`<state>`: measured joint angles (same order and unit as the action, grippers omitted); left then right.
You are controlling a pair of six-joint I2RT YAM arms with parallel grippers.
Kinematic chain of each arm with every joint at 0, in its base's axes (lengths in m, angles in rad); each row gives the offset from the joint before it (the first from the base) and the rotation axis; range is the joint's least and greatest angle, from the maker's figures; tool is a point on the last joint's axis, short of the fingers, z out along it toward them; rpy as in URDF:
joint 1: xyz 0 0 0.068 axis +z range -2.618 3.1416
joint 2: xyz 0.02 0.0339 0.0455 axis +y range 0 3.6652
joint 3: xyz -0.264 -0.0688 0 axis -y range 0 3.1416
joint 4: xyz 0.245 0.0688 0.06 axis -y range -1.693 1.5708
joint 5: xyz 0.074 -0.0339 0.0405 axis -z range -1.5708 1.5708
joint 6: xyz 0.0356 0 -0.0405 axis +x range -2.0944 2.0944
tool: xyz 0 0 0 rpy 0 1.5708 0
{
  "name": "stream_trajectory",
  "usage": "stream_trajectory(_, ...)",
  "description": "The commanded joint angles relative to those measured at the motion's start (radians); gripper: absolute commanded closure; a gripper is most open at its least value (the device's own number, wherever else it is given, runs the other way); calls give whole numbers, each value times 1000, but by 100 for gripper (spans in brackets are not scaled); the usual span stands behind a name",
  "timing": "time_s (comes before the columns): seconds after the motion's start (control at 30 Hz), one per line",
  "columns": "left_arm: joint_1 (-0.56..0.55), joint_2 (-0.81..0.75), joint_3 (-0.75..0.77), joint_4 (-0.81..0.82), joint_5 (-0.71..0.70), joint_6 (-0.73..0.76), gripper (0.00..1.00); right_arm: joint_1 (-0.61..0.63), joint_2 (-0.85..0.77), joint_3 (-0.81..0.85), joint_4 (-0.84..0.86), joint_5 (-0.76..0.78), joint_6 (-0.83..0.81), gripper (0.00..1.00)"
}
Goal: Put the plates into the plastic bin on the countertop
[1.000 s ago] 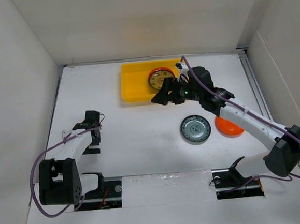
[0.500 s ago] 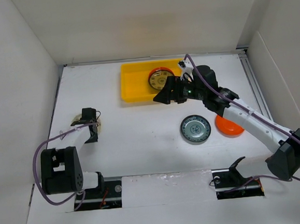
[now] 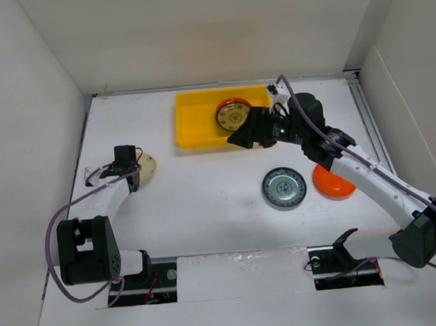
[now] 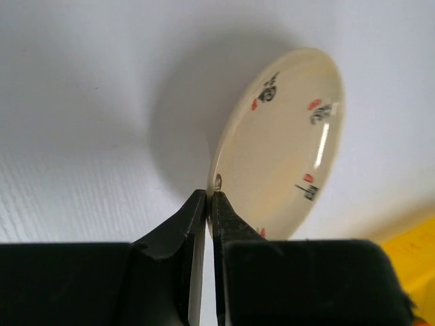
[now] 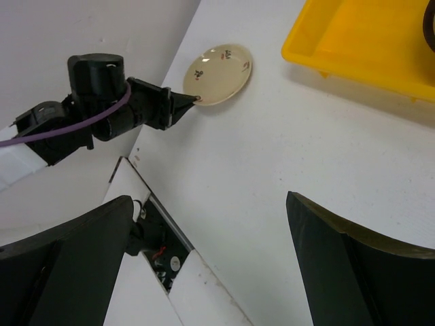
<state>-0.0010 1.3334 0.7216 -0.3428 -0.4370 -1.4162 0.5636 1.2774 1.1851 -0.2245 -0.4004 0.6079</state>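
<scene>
Five round plates show. A glossy cream plate [image 4: 282, 146] with small red and dark marks is at the left of the white surface [image 3: 205, 194]. It is tilted, and its near rim is pinched between the thin black fingers of the left end effector [image 4: 209, 198]. I cannot tell whether its far edge touches the surface.

One shallow rectangular bin [image 3: 196, 123] of yellow plastic with a raised rim sits at the back. At its right end a gold patterned plate [image 3: 231, 117] lies on an orange plate [image 3: 233, 100].

A blue-grey patterned plate [image 3: 284, 187] and a second orange plate [image 3: 333, 183] lie side by side on the surface to the right. The right end effector [image 3: 246, 133] hangs by the bin's front right corner, its fingers wide apart and holding nothing.
</scene>
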Motion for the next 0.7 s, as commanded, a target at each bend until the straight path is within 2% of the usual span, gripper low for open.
stream_trajectory(0.0, -10, -89, 47, -10, -58, 118, 100, -18, -35, 4, 40, 6, -13, 0)
stream_trajectory(0.37, -10, -134, 165, 99, 23, 335, 100, -47, -7, -5, 22, 35, -13, 0)
stream_trajectory(0.53, -10, -158, 203, 301, 240, 459, 100, -79, -7, -5, 13, 66, -13, 0)
stream_trajectory(0.6, -10, -111, 220, 417, 337, 493, 100, -105, -7, -5, 13, 66, -13, 0)
stream_trajectory(0.67, -19, -32, 298, 464, 502, 537, 100, -137, -7, -5, 13, 66, -3, 0)
